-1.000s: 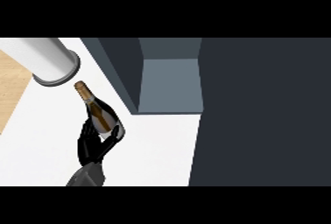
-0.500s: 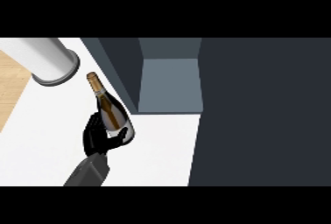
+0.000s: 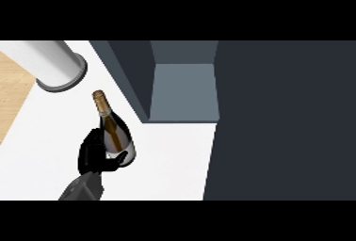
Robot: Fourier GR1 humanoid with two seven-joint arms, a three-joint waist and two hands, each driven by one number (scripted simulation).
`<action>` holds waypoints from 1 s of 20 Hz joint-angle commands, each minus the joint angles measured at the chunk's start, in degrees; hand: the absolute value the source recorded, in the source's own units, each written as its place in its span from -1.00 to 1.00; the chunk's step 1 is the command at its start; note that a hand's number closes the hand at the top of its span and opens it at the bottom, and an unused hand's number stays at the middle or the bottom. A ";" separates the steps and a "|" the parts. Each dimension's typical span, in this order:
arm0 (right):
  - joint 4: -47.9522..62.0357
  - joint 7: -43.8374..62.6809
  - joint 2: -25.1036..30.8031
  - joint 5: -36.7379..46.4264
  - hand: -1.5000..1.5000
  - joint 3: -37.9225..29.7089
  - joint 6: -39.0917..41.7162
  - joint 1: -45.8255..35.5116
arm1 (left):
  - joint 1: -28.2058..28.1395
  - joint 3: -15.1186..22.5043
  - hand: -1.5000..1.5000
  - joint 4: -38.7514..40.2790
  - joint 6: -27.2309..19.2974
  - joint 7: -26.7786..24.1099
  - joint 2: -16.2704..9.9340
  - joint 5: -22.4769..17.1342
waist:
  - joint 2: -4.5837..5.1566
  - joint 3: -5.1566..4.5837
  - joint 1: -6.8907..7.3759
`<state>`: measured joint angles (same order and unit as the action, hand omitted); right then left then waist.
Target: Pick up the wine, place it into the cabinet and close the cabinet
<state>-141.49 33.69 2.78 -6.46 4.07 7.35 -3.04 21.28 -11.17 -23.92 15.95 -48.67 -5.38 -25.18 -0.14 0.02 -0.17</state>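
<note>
Black hand, on the view's left, curls round the lower body of the wine, over the white counter. Neck points toward a white cylinder; the open cabinet lies right.

Wine bottle: lower body partly covered by hand. White cylinder cut off at top-left. Cabinet interior truncated at top.

A glossy black hand with rounded, segmented fingers joins a plain matte grey forearm, boxy in shape, below the white cylinder.
</note>
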 commanded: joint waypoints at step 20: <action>-1.18 3.57 -0.66 -3.28 -1.00 -0.41 -1.29 -3.43 | -16.71 27.14 1.00 -46.94 -19.24 21.32 5.35 -5.12 | 0.03 -0.02 0.11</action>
<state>-139.97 33.78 1.61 -7.03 4.52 7.12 -4.92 4.55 8.97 -65.45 5.31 -29.18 -0.44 -28.08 -0.19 0.03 0.16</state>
